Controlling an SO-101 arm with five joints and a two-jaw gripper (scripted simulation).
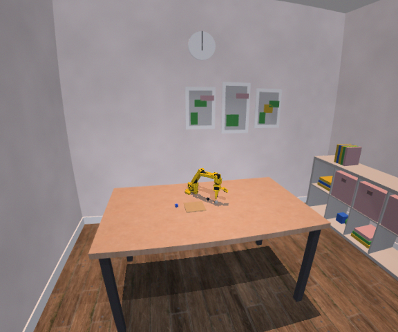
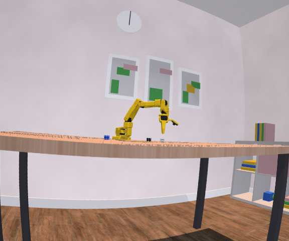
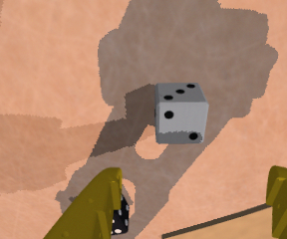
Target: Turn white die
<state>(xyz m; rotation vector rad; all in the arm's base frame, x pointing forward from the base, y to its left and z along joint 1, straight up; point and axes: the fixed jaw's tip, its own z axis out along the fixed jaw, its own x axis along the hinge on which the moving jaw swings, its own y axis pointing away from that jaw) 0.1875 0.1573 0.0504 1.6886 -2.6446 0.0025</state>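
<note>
At the left of the top view a blue die [image 1: 176, 205] sits on the wooden table [image 1: 149, 232]; right of it lies the tan mat [image 1: 194, 207]; the black die [image 3: 120, 217] lies off the mat, partly hidden behind a yellow finger [image 3: 84, 226]; the white die [image 3: 181, 114] rests on bare table beyond the mat's corner, in shadow; above it hangs the gripper [image 3: 183, 219], jaws apart, gripping nothing.

A wall clock [image 1: 202, 45], three framed pictures [image 1: 235, 107] (abstract), a shelf unit [image 1: 370, 173].
</note>
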